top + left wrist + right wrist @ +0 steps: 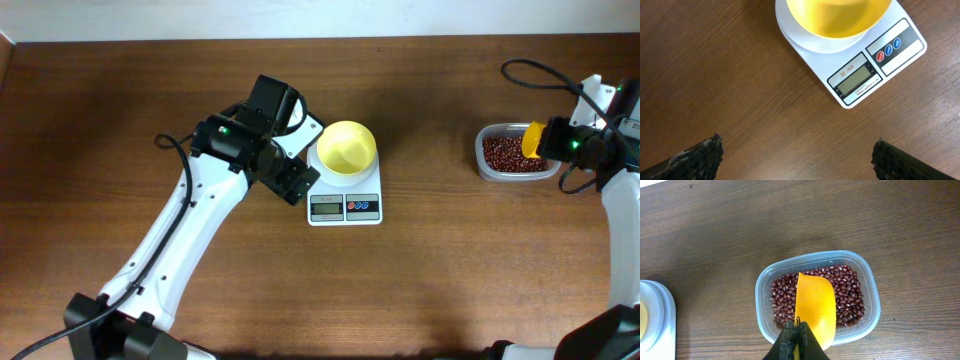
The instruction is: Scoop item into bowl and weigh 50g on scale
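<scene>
The pale yellow bowl (347, 147) sits empty on the white scale (345, 207) at mid-table; both show in the left wrist view, bowl (832, 17), scale (890, 57). The red-brown beans (510, 153) fill a clear tub (488, 170) at the right, also in the right wrist view (847, 292). My right gripper (797, 330) is shut on the handle of a yellow scoop (814, 307) held over the beans in the tub (867, 325). My left gripper (797, 155) is open and empty, over bare table just left of the scale.
The wooden table (120, 120) runs to a pale wall at the far edge. The left arm (190, 220) crosses the table from the front left. Cables (535, 75) loop by the right arm near the tub.
</scene>
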Motion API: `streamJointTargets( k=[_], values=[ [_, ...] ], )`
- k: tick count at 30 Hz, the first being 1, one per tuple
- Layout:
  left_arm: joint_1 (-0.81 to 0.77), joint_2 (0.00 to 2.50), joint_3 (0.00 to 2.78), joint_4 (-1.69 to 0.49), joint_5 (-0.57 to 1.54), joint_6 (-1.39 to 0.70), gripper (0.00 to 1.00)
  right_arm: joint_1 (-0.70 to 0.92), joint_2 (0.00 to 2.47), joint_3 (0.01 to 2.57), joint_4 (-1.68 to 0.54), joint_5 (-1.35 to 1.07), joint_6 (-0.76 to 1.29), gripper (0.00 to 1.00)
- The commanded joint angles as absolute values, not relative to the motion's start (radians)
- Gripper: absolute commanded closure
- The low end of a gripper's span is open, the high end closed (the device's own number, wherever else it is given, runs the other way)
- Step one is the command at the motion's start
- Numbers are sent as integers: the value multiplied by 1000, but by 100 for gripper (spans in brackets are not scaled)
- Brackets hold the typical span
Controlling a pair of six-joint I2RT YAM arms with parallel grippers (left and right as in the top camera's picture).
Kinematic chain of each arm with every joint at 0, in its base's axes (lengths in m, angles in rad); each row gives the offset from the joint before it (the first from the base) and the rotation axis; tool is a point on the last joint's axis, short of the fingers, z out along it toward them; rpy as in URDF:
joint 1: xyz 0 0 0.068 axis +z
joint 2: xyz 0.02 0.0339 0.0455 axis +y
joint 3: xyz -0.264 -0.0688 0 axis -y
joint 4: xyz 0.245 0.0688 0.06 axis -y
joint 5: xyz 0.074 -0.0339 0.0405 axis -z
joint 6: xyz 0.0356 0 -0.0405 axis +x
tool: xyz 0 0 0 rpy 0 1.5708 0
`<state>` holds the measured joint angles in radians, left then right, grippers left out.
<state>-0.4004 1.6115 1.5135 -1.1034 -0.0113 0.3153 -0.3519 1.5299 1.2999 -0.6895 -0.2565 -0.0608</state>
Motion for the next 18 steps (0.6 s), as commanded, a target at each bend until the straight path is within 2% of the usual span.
streamJointTargets(
  k=[1,14,18],
  values=[
    [-396,1593,1508,-1105,-15,327,1,-354,1533,1320,-683,-281,-71,96],
    [-397,1596,1506,-1095,38,327,1,-354,1533,1320,-683,-330,-71,96],
    [-445,1664,1505,-1113,30,327,1,-354,1533,1320,-683,-329,-71,96]
  ],
)
